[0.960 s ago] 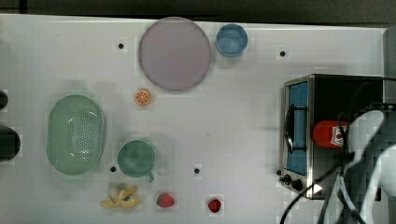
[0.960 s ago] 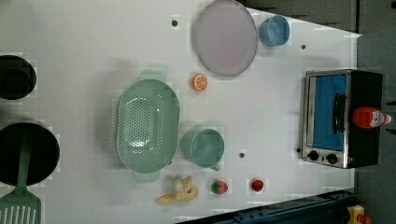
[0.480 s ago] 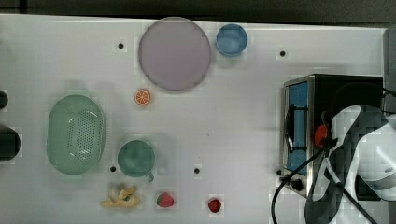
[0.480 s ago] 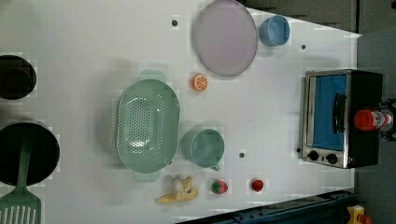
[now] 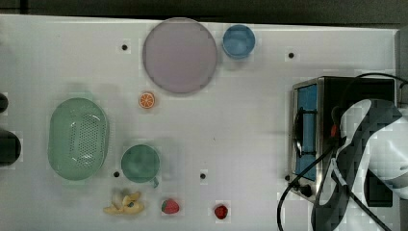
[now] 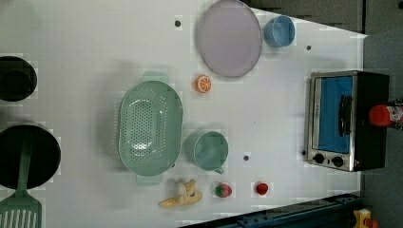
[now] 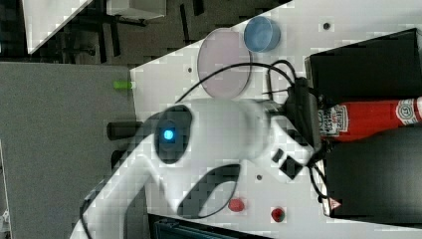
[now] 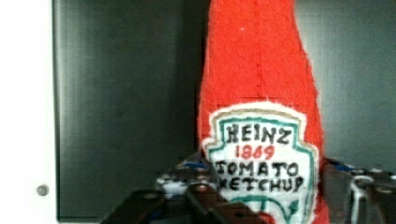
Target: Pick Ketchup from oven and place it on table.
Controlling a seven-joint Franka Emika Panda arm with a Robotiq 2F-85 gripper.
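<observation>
Ketchup [image 7: 368, 118] lying on oven [image 7: 368, 64] roof; jaws flank label, seemingly clamped.

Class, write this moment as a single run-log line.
phase: grasping | arm: over oven | ketchup: on oven top, unlifted | gripper: at bottle base | table: placement pending

The red ketchup [image 8: 261, 93] wears a white label with a green border and black and red lettering, the oven [image 6: 349, 121] is black with a silver front and blue glass, and the white surface [image 5: 240, 120] has dark screw holes.
</observation>
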